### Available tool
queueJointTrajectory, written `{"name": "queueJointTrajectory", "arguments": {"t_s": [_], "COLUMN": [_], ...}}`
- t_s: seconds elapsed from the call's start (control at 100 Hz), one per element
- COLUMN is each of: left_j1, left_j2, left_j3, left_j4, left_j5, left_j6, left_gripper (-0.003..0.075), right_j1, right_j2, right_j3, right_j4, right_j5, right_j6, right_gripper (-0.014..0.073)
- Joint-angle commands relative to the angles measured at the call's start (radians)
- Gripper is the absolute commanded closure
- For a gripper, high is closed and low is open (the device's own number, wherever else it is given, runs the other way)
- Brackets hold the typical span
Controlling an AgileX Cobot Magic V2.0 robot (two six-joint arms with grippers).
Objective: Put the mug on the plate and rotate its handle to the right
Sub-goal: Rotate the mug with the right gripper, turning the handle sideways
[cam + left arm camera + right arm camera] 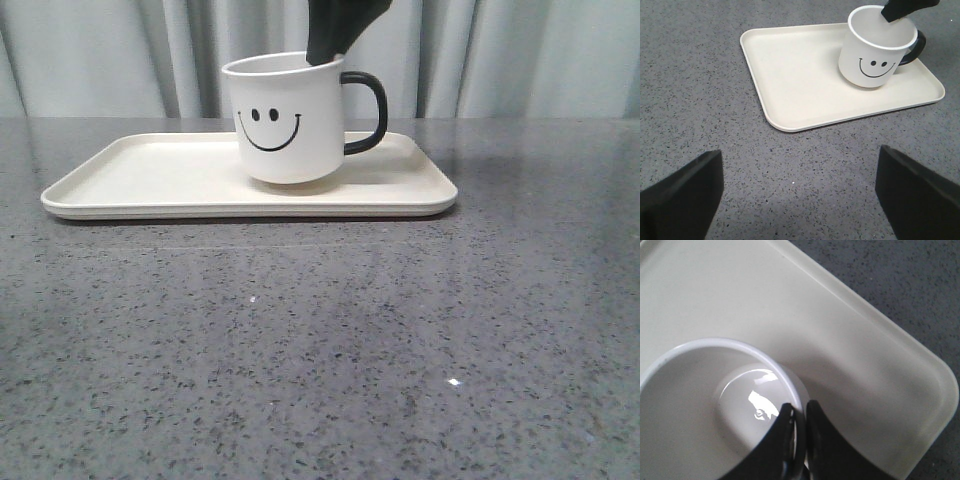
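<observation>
The white mug (285,115) with a black smiley face is held slightly tilted just over the cream plate (150,175), right of its middle. Its black handle (368,110) points right. My right gripper (332,45) comes down from above and is shut on the mug's rim near the handle; in the right wrist view its gripper (801,416) pinches the rim of the mug (705,390), one finger inside and one outside. My left gripper (800,195) is open and empty over bare table, well short of the plate (790,65) and the mug (875,50).
Grey speckled tabletop (320,340) spreads in front of the plate. A grey curtain (100,50) hangs behind the table's far edge.
</observation>
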Motion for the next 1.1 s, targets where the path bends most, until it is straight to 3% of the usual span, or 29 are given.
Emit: {"name": "queueJointTrajectory", "arguments": {"t_s": [0.0, 0.09, 0.23, 1.09], "left_j1": [0.002, 0.002, 0.002, 0.002], "left_j2": [0.001, 0.001, 0.001, 0.001], "left_j3": [-0.027, -0.027, -0.027, -0.027], "left_j4": [-0.01, -0.01, -0.01, -0.01], "left_j5": [-0.075, -0.075, -0.075, -0.073], "left_j6": [-0.009, -0.009, -0.009, -0.009], "left_gripper": [0.0121, 0.0121, 0.0121, 0.0121], "right_j1": [-0.02, -0.044, -0.076, -0.085], "right_j2": [-0.057, -0.057, -0.054, 0.016], "right_j3": [-0.055, -0.059, -0.058, -0.058], "right_j4": [0.111, 0.238, 0.325, 0.356], "right_j5": [0.002, 0.03, 0.035, 0.086], "right_j6": [-0.119, -0.218, -0.282, -0.315], "right_gripper": [0.0655, 0.0655, 0.0655, 0.0644]}}
